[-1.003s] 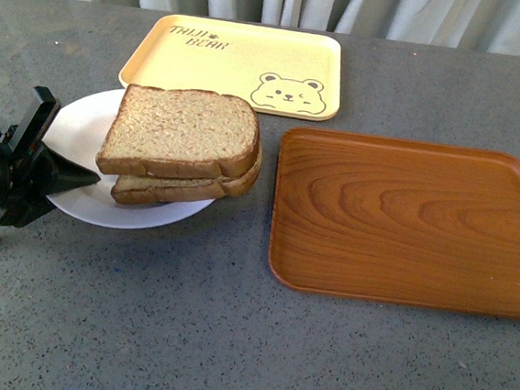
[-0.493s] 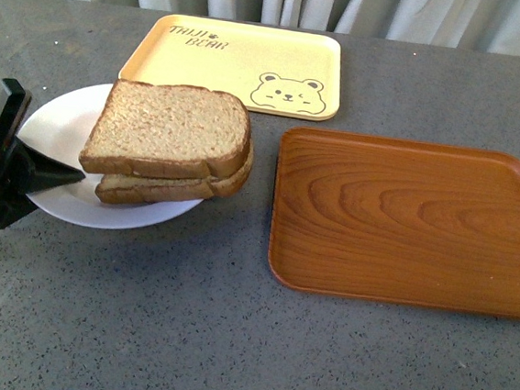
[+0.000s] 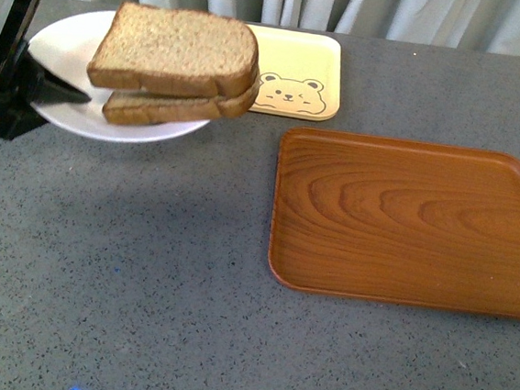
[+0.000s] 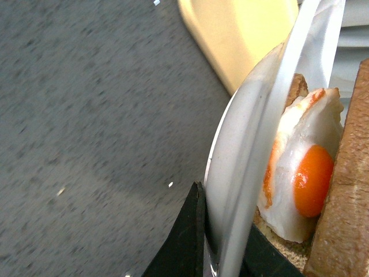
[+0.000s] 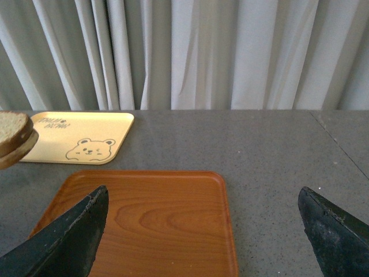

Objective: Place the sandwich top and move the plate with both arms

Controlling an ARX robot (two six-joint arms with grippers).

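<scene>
Left gripper (image 3: 44,89), pinching the round white plate (image 3: 67,47), has raised it, brown bread top (image 3: 177,49) in place; right gripper (image 5: 203,193) spread, not yet assisting

Soft, even light, but my left wrist view is smeared.
In the front view a broad, faint shadow lies on the table (image 3: 147,221) left of centre, below the plate (image 3: 64,45), and a pale glare sits in the lower left corner. In my left wrist view the table is blurred, and the plate rim, very close, is soft and washed out. My right wrist view is sharp, with the curtain (image 5: 202,52) bright.
</scene>
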